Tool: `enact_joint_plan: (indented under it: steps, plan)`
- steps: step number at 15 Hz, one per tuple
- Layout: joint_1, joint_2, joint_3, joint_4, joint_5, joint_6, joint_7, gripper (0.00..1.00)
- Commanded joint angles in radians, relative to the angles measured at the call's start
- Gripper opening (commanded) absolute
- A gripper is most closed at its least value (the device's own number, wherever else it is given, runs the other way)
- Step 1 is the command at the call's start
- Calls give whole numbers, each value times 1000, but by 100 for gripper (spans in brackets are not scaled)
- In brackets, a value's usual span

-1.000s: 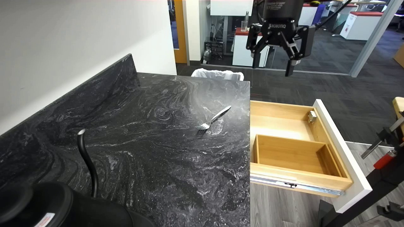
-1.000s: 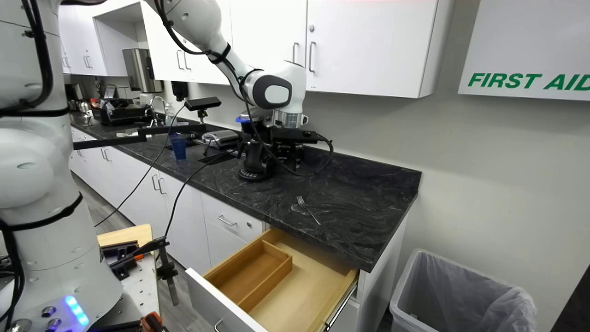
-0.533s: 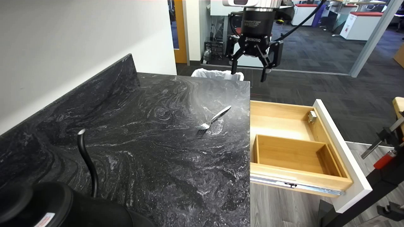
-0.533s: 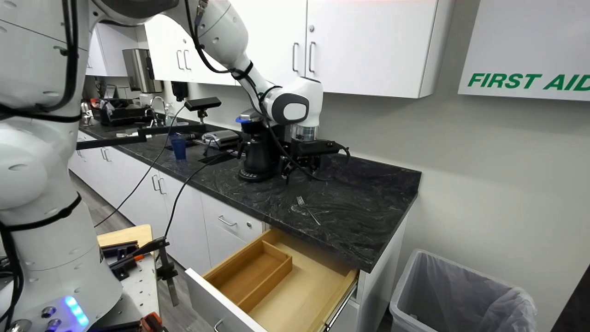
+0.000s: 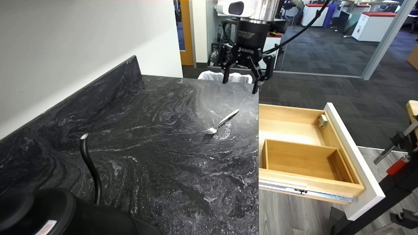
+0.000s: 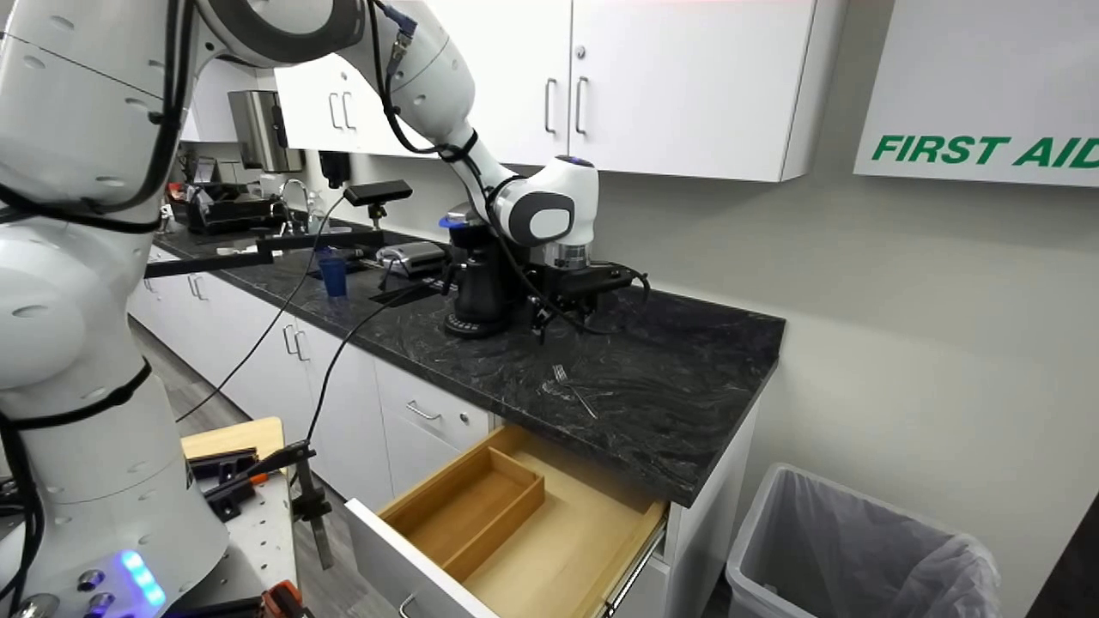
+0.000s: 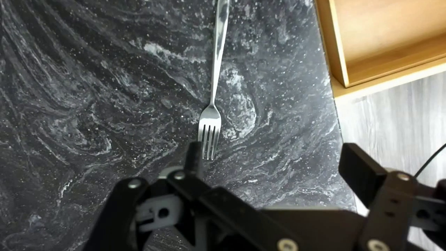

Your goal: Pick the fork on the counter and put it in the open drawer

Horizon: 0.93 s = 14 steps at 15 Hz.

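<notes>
The silvery fork [image 5: 224, 121] lies on the dark marbled counter [image 5: 156, 156] near its drawer-side edge. It also shows in an exterior view [image 6: 577, 395] and in the wrist view [image 7: 216, 75], tines toward my fingers. My gripper [image 5: 240, 86] is open and empty, above the counter. In the wrist view, the left fingertip of my gripper [image 7: 273, 153] overlaps the tines in the picture; the right one lies over the counter edge. I see no contact with the fork. The drawer [image 5: 354, 160] is pulled open below the counter edge; its wood also shows in an exterior view [image 6: 567, 549].
A black kettle-like object [image 6: 481, 292] stands on the counter. A dark curved rod [image 5: 91, 166] rises at the near left in an exterior view. A wooden divider box [image 6: 494, 536] sits in the drawer. A lined bin [image 6: 824, 549] stands beyond the counter end.
My gripper has moved leftward and lower in an exterior view, closer over the counter and fork. It stays open. The fork and drawer have not moved.
</notes>
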Motion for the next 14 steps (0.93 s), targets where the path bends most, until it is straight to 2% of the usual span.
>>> enact_joint_plan:
  steps: [1, 6, 8, 11, 14]
  plan:
    - [-15, 38, 26, -3, -4, 109, 9, 100]
    - [-5, 98, 16, -2, -44, 202, 57, 100]
    - [17, 122, -12, 6, -76, 229, 133, 100]
    - [22, 146, -24, 18, -115, 239, 231, 100]
    - [2, 157, -7, 34, -136, 210, 278, 100]
